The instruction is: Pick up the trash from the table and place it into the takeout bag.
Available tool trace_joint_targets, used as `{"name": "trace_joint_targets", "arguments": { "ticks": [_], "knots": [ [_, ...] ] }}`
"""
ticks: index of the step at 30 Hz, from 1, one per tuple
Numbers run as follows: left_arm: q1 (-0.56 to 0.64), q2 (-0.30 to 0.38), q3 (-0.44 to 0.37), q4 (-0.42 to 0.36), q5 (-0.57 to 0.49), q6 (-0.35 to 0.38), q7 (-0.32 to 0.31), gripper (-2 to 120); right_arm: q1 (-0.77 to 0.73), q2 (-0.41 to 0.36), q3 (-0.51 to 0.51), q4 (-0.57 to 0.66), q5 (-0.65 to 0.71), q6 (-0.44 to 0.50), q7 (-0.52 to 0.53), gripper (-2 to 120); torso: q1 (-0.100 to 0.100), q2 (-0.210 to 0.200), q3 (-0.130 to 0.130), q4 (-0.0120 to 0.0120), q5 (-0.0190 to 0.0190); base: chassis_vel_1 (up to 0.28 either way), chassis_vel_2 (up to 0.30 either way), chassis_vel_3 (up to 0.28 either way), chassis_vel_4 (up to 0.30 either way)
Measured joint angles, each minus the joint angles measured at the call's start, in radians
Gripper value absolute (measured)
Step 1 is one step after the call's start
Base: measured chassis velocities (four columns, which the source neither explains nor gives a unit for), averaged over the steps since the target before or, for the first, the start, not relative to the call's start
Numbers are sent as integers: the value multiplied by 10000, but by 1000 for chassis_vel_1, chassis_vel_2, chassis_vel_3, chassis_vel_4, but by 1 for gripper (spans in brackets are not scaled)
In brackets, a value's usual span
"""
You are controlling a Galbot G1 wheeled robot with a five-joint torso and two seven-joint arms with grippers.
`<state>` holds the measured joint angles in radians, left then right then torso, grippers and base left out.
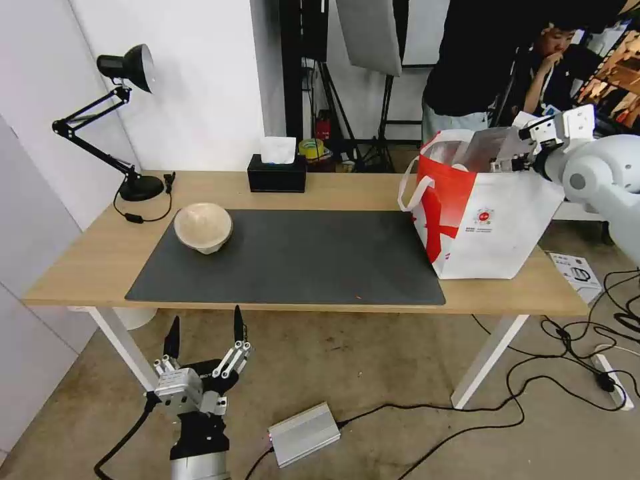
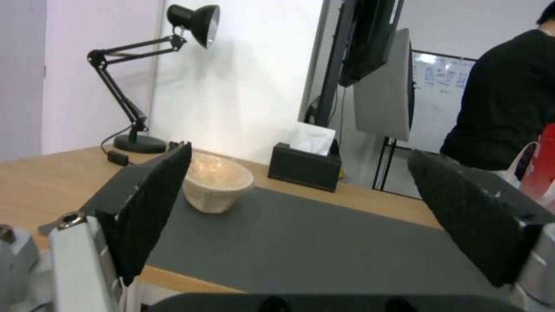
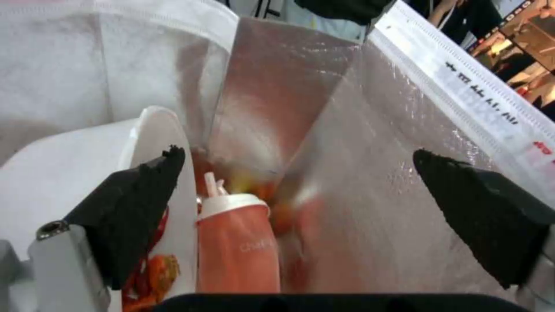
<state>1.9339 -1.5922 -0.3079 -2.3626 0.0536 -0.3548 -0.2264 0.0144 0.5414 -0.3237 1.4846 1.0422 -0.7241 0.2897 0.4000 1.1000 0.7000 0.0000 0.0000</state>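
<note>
Head view: my right fingers [image 1: 519, 150] sit at the takeout bag [image 1: 481, 220] mouth, right of frame, their tips cut off by its rim.
Right wrist view shows those fingers spread apart, holding nothing, above the red drink cup [image 3: 237, 247] and the white bowl [image 3: 75, 173], both in plain view beside the clear liner. My left fingers [image 1: 204, 333], also spread and empty, hang low at lower left before the worktop [image 1: 87, 257] edge. At centre left, the beige bowl [image 1: 203, 227] sits on the grey mat [image 1: 300, 260] with open room around it.
</note>
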Motion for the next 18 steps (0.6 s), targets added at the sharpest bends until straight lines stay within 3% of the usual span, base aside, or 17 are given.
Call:
{"name": "trace_joint_targets", "arguments": {
  "ticks": [8, 10, 11, 13, 15, 17, 18],
  "knots": [
    [-36, 0, 14, 34, -8, 4, -4, 100, -46, 100, 245, 86, 149, 48, 241, 100, 0, 0, 0, 0, 1, 0, 0, 0, 0],
    [-42, 0, 12, 34, -16, 4, -6, 100, -111, 142, 470, 210, 299, 346, 425, 100, 1, -1, 0, 0, 1, 0, 0, 0, 0],
    [-46, 1, 10, 35, -19, 5, -7, 100, -247, 190, 711, 359, 519, 1075, 686, 100, 1, 0, 0, -1, 0, 0, 0, 0, 0],
    [-47, 1, 10, 34, -21, 5, -8, 100, -262, 196, 732, 371, 527, 1137, 714, 100, 0, 0, 0, -1, -1, 0, 0, 0, 0],
    [-54, 0, 28, 39, -21, 5, -11, 100, -830, 361, 1225, 896, 394, 3472, 1434, 100, 0, -1, 0, 0, 0, 0, 0, 0, 0],
    [-55, 0, 33, 40, -22, 5, -11, 100, -905, 385, 1279, 973, 324, 3779, 1537, 100, 0, 0, 0, 1, 0, 0, 0, 0, 0],
    [-66, -1, 40, 46, -20, 6, -11, 100, -1220, 476, 1479, 1336, 85, 4853, 1934, 100, 0, 0, 0, 0, -1, 0, 0, 0, 0]
  ]
}}
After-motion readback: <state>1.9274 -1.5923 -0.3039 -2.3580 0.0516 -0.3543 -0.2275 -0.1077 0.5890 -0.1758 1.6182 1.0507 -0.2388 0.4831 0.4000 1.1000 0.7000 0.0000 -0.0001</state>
